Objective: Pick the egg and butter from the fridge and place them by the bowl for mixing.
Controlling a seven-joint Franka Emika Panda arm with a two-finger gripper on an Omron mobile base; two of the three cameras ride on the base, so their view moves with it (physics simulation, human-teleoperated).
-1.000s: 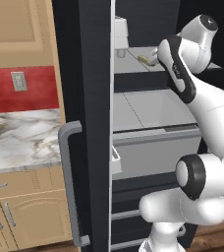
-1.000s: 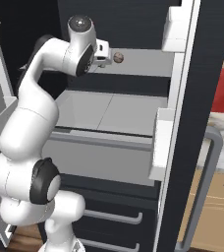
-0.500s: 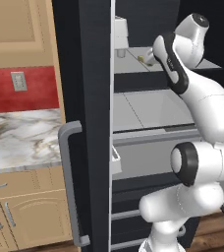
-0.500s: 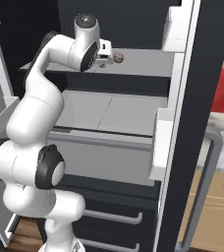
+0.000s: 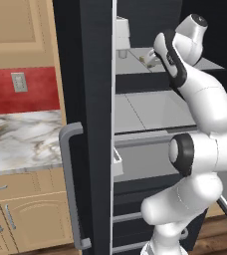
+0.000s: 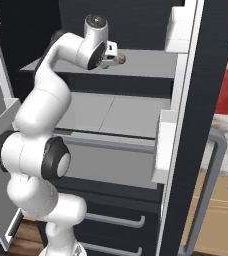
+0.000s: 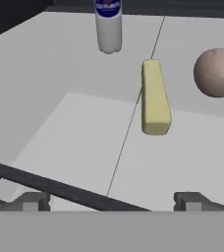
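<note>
Bottle [image 7: 108,24] label blue, unreadable; butter [image 7: 154,96] beside egg [image 7: 216,72].

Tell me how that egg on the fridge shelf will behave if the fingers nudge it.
The egg looks round and smooth, so it will probably roll on the flat shelf. Nothing touches it; the butter lies apart, so little would stop it. It is likely fragile: grip gently.

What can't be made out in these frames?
- White bottle with blue label: hand view, its upper part is cut off by the top edge, and the label is too blurred to read.
- Pale yellow butter stick: left base view, mostly hidden behind the white arm.
- Brownish-tan round egg: right base view, partly hidden by the hand.
- Grey fingers: hand view, just the tips show above the bottom band.
</note>
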